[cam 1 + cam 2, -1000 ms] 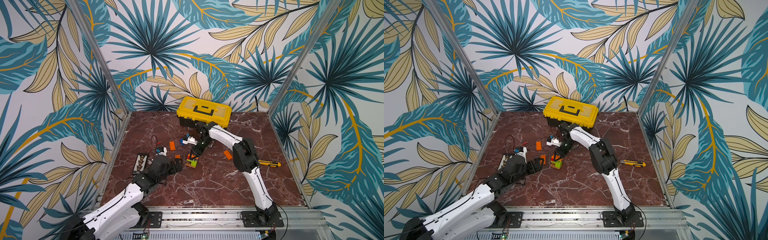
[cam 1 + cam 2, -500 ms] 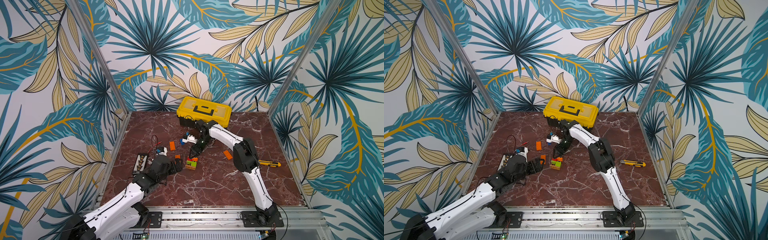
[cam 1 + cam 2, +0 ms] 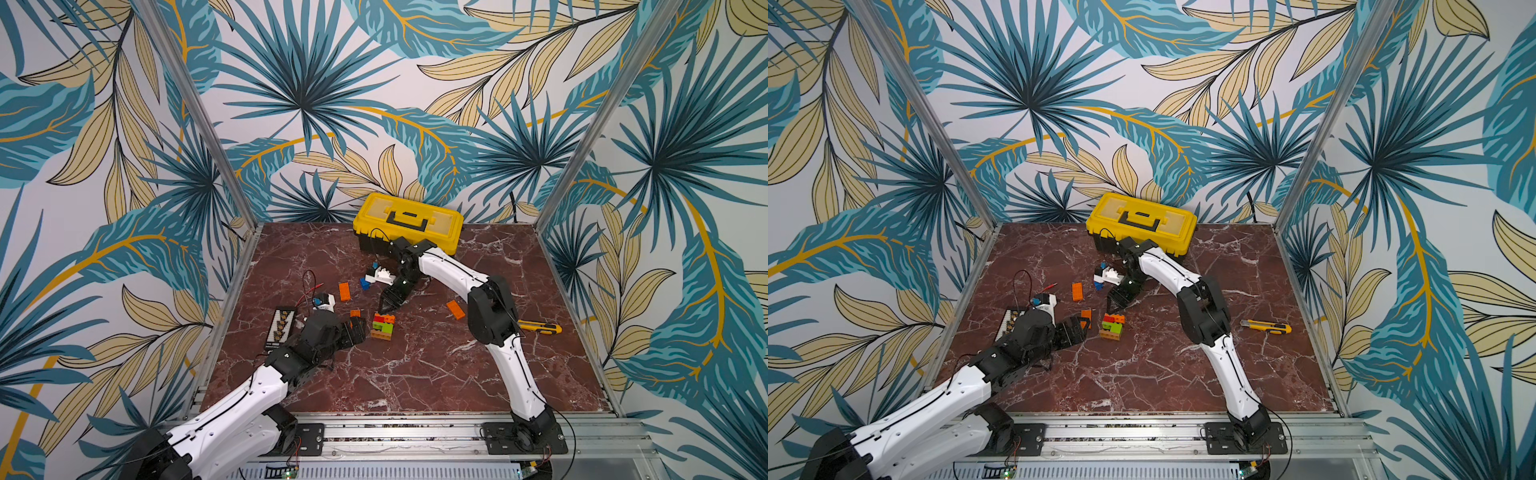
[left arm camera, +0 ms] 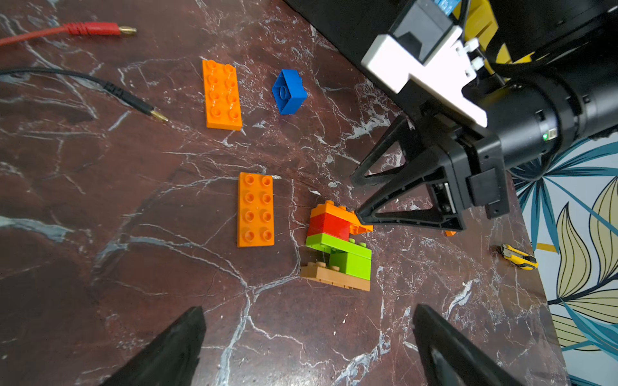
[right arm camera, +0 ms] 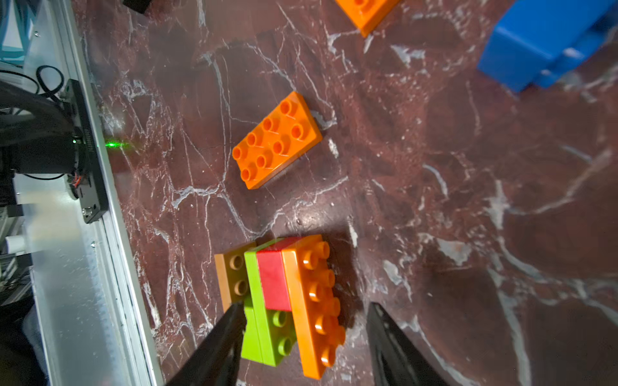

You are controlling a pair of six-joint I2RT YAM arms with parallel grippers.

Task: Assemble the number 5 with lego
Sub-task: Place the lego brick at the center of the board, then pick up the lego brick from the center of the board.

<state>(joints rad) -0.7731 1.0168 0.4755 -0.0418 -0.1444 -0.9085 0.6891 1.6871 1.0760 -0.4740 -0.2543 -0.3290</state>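
Right fingers (image 4: pixel 368 215) pinched narrow, tip on studded orange top brick (image 4: pixel 326 209) of red-lime-tan plastic lego stack (image 4: pixel 354 260); left fingers (image 4: pixel 174 351) wide, empty; suggest bracing tan base (image 4: pixel 334 275), pressing squarely.

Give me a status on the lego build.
Left fingers wide open, empty, short of stack. Right fingers narrow over stack's orange end; hold unclear. Stack on its side, five-shaped. Loose orange plate beside it, not blocking.
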